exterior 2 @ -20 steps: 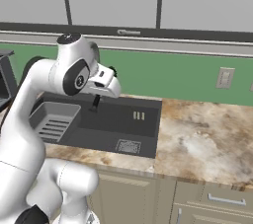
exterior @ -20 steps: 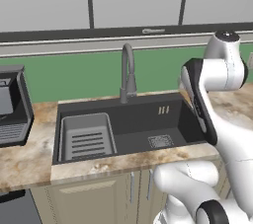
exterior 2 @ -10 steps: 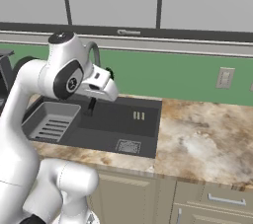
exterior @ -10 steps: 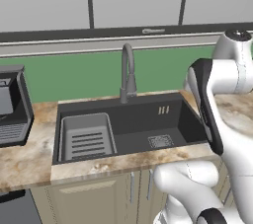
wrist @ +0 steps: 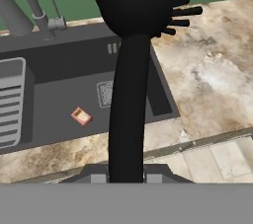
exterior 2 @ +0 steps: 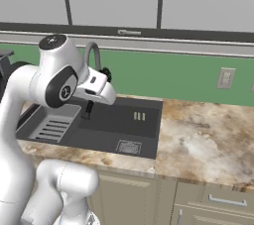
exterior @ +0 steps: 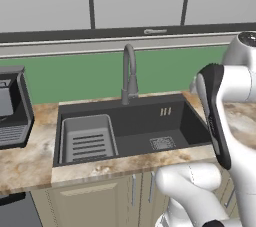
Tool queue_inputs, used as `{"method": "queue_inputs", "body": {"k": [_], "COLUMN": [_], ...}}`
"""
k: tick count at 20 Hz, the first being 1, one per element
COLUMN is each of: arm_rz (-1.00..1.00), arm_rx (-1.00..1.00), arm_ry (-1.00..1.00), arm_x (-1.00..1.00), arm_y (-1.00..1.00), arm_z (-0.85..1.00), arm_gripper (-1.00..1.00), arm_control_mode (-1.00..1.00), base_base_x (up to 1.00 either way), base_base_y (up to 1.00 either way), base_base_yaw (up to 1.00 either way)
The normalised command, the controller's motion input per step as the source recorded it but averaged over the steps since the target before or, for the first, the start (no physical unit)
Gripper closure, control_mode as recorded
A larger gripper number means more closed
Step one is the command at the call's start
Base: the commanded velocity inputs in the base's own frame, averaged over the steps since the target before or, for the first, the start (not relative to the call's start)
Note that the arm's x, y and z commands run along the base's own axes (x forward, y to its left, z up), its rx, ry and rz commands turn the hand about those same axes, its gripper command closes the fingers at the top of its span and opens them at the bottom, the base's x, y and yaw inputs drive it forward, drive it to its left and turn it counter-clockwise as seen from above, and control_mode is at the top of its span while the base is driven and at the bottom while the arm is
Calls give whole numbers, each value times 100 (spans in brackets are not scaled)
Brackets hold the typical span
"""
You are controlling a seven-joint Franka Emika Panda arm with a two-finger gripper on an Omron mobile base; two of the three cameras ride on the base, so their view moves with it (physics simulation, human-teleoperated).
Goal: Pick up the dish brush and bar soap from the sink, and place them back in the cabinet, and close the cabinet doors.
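All-black dish brush (wrist: pixel 129 45), bristly tufted head up, thin handle clamped low in closed gripper (wrist: pixel 126 176), raised above the sink (wrist: pixel 64 60). Pinkish-orange bar soap (wrist: pixel 81 116) lying on basin floor beside drain grate (wrist: pixel 105 93). Arm bent high over counter (exterior 2: pixel 198 144), wrist angled down.

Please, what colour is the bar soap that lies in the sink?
Pinkish-orange: the bar soap shows best in the hand view, on the dark-grey sink floor.

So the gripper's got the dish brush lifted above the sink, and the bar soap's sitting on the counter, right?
Not quite. The gripper does hold the dish brush above the sink, but the hand view shows the bar soap on the sink floor, not on the counter.
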Motion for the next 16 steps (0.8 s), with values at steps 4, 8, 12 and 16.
{"method": "queue_inputs", "body": {"k": [4,8,12,16], "arm_rz": [0,0,0,1], "arm_rx": [0,0,0,0], "arm_ry": [-5,-3,-3,-2], "arm_x": [-9,-6,-1,-1], "arm_y": [3,5,7,7], "arm_z": [9,10,12,9], "arm_gripper": [100,100,100,100], "arm_control_mode": [-100,-100,-100,-100], "base_base_x": [0,0,0,0], "base_base_y": [0,0,0,0], "base_base_yaw": [0,0,0,0]}}
